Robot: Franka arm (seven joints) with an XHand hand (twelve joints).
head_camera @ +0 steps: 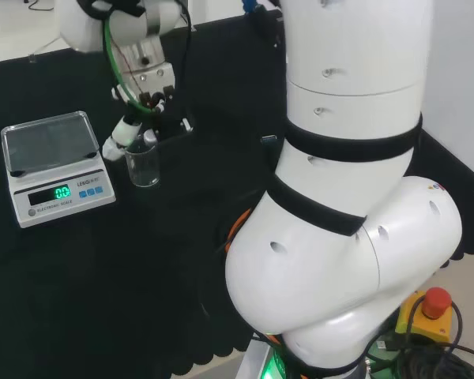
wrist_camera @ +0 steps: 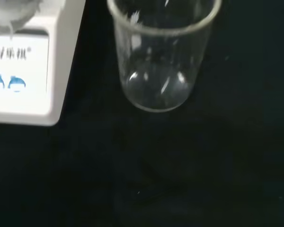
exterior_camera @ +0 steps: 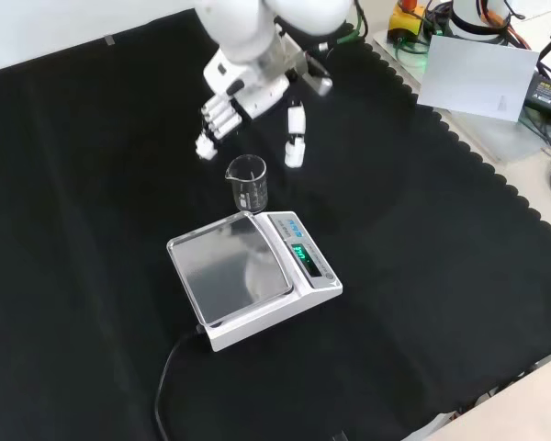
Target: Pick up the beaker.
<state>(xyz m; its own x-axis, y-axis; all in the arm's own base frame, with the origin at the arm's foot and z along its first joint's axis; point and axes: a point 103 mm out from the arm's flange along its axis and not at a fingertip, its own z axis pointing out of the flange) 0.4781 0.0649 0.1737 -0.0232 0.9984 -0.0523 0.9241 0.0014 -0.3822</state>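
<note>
A small clear glass beaker (exterior_camera: 248, 185) stands upright on the black cloth just behind the scale; it also shows in the head view (head_camera: 144, 165) and, close up and empty, in the wrist view (wrist_camera: 162, 61). The hand (exterior_camera: 248, 96) hangs above and behind the beaker with its fingers (exterior_camera: 215, 123) and thumb (exterior_camera: 296, 136) spread to either side of it, apart from the glass. In the head view the hand (head_camera: 134, 118) sits just over the beaker's rim. Nothing is held.
A white electronic scale (exterior_camera: 257, 276) with a lit green display lies right in front of the beaker; its cable runs toward the near edge. In the head view the scale (head_camera: 55, 167) is left of the beaker. The arm's white links (head_camera: 347, 181) stand at the right.
</note>
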